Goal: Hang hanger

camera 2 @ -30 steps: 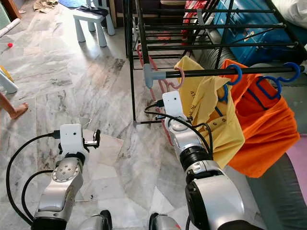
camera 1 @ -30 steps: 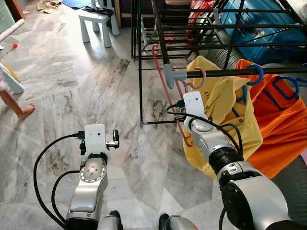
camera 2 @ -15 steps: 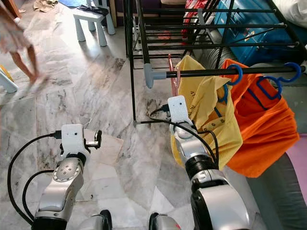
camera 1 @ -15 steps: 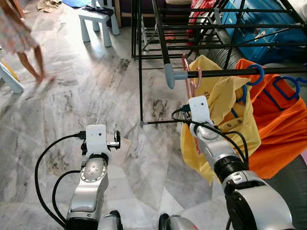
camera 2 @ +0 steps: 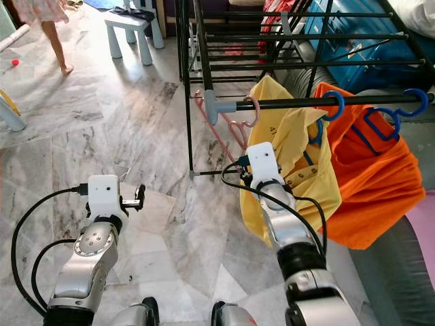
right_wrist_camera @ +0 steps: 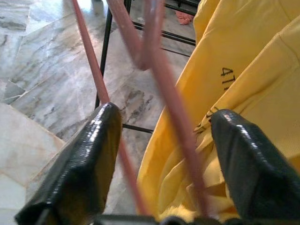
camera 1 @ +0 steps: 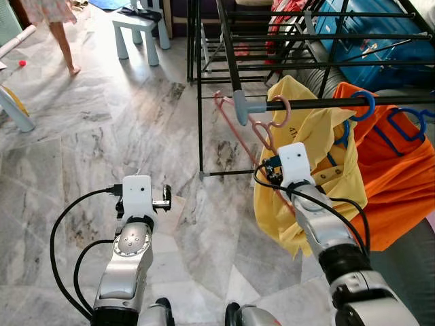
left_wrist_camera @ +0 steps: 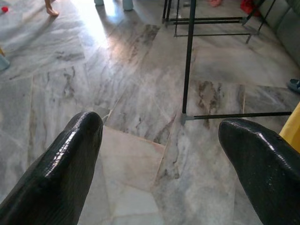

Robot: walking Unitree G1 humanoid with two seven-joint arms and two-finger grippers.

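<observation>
A pink hanger (camera 1: 261, 127) hangs by its hook (camera 1: 286, 110) on the black rail (camera 1: 380, 100), just inside the rail's grey end cap (camera 1: 240, 106) and beside a yellow shirt (camera 1: 319, 136). My right gripper (right_wrist_camera: 167, 114) is open just below it, and the hanger's thin pink bars (right_wrist_camera: 164, 79) run between the two spread fingers. In the eye views the right arm's white wrist block (camera 1: 297, 157) covers those fingers. My left gripper (left_wrist_camera: 164, 125) is open and holds nothing, low over the marble floor.
An orange garment (camera 1: 401, 176) on blue hangers (camera 1: 361, 105) fills the rail to the right. A black drying rack (camera 1: 224, 41) stands behind, with a blue suitcase (camera 1: 367, 41). A white stool (camera 1: 139, 30) and a person's legs (camera 1: 62, 37) are at the far left.
The right arm has shifted a little, staying just below the rail. The hanger swung edge-on, then back, and stays hooked. A person walked across the far left. The left arm is still.
</observation>
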